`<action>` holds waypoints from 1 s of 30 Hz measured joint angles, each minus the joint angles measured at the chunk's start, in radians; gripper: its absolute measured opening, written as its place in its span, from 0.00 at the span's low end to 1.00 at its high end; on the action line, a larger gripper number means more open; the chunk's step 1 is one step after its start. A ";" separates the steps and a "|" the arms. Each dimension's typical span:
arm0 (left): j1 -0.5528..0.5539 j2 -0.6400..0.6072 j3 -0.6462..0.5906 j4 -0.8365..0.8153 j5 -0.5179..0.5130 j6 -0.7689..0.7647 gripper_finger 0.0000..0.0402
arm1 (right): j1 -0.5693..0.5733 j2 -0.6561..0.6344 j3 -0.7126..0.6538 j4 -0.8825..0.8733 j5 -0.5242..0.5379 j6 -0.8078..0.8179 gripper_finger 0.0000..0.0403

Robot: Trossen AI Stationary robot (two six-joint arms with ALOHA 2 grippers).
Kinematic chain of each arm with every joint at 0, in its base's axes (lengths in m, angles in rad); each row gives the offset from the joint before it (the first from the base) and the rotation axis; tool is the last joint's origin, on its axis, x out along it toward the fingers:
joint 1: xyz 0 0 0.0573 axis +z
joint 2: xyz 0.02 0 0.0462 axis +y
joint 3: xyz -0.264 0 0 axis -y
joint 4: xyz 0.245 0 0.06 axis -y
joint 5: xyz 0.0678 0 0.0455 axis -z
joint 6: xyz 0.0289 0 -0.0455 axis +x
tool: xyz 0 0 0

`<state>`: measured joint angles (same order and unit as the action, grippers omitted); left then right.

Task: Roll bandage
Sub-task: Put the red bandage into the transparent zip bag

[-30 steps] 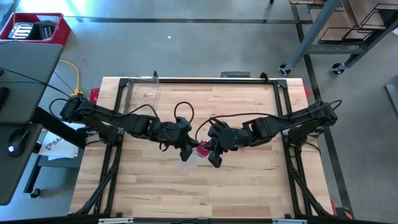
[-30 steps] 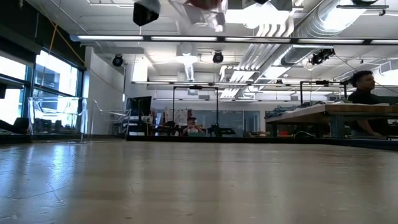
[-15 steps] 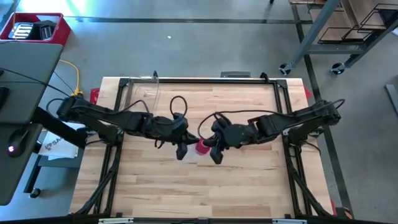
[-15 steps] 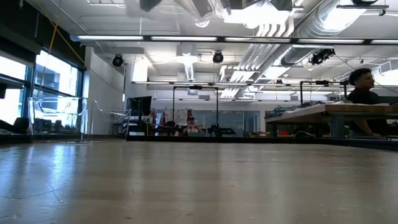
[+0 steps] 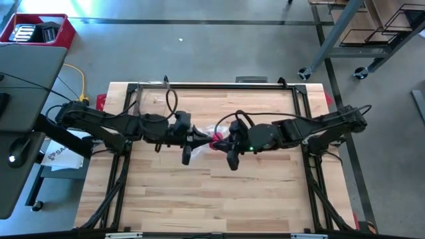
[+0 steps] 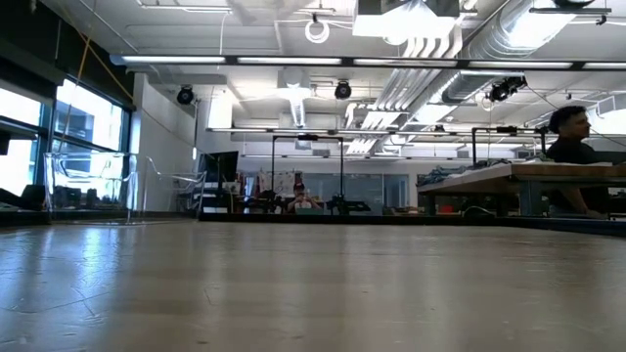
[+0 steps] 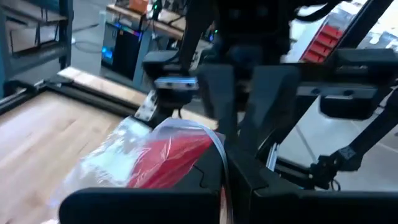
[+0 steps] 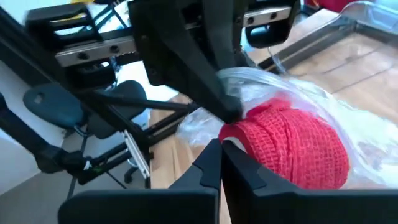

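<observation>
Bandage point(image 8: 292, 146): a rolled-up red cylinder of stretchy mesh fabric, sealed inside a crinkly clear plastic bag. It's held up in the air over the middle of the table, between the two grippers; in the high view it shows as a small red spot point(image 5: 216, 141).

Plastic bag point(image 8: 348, 118): clear and wrinkled, wrapped loosely round the red roll, with extra film sticking out past it on both sides. In the left wrist view the same bag point(image 7: 118, 155) is seen with the red inside it point(image 7: 171, 162). Nothing else can be made out in the bag.

Left gripper point(image 5: 204, 139): reached in from the left side, fingers pinched together on the bag's plastic at one end.

Right gripper point(image 5: 226, 141): reached in from the right side, fingers also closed together, clamped on the bag right next to the roll. The two grippers are nearly touching each other, with the bag pinched between them.

Table point(image 5: 265, 192): light wooden butcher-block top with a black frame round the edges. The bag is lifted clear of it.

Red bin point(image 5: 36, 32): sat on the floor off the far-left corner of the table, with dark items in it that can't be identified.

Low view: only the bare tabletop point(image 6: 313, 293) and the room behind are shown, with a person point(image 6: 572, 156) at a bench on the right.
</observation>
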<state>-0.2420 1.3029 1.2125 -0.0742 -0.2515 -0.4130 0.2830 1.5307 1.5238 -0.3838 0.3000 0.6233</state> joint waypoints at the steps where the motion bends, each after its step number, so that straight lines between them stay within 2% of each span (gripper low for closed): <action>1: 0.000 0.000 0.000 0.010 0.001 0.004 0.00 | -0.002 0.000 0.000 0.007 0.001 -0.002 0.00; 5: 0.001 -0.001 0.000 0.028 0.016 0.006 0.00 | -0.003 0.000 0.030 -0.049 0.055 -0.003 0.00; 9: 0.002 -0.005 0.000 0.088 0.104 0.022 0.00 | -0.004 -0.001 0.079 -0.098 0.124 -0.016 0.00; 13: 0.005 -0.005 0.000 0.113 0.139 0.024 0.00 | -0.019 -0.001 0.108 -0.059 0.071 -0.082 0.00; 21: 0.021 -0.005 0.000 0.113 0.120 0.015 0.00 | -0.007 0.000 0.156 -0.043 -0.017 -0.150 0.00; 30: 0.022 -0.002 0.000 0.133 0.124 0.013 0.00 | 0.011 -0.003 0.316 -0.132 -0.029 -0.191 0.00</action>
<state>-0.2199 1.3006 1.2121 0.0591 -0.1272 -0.3995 0.2935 1.5280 1.8402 -0.5158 0.2707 0.4324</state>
